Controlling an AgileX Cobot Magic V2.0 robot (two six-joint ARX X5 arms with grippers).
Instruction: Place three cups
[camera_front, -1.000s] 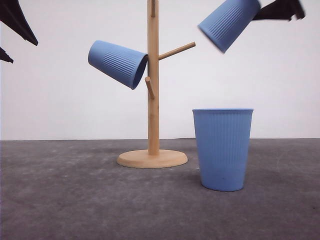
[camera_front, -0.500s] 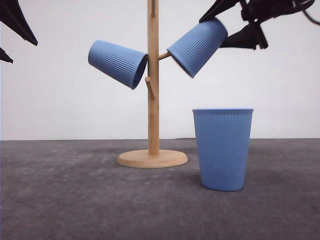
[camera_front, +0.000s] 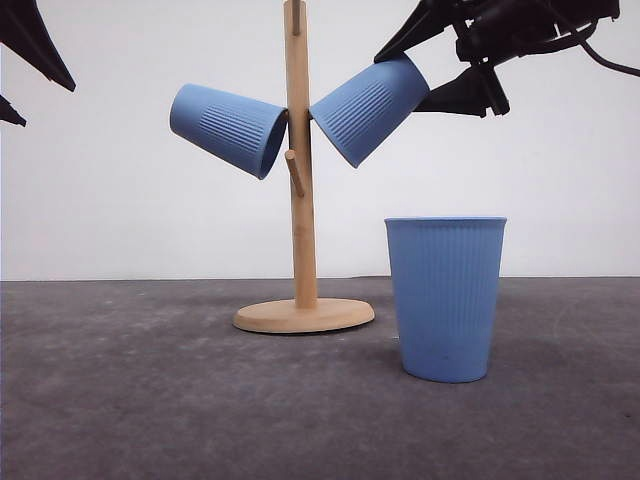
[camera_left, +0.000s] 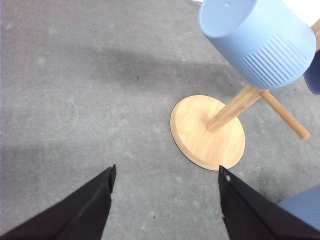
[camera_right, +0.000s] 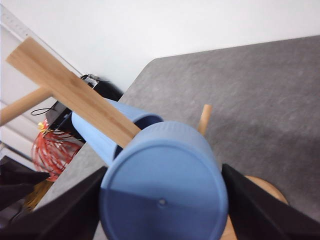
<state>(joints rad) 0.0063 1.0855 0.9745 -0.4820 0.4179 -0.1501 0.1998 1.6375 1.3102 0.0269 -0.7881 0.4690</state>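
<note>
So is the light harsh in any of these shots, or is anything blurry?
Front view: light is soft and even; the standing cup casts only a faint shadow on the grey table, and everything looks sharp. Left wrist view: a broad soft shadow crosses the table beside the wooden stand. Right wrist view: the held cup in the right tool looks slightly soft.

The front camera sits low, almost level with the worktop (camera_front: 150, 400), facing forward at the rack (camera_front: 300, 200) from close by. The left wrist camera looks steeply down on the rack's base (camera_left: 205, 132). The right wrist camera looks along a cup (camera_right: 165, 185) toward the pole (camera_right: 75, 95). All three share the rack.
</note>
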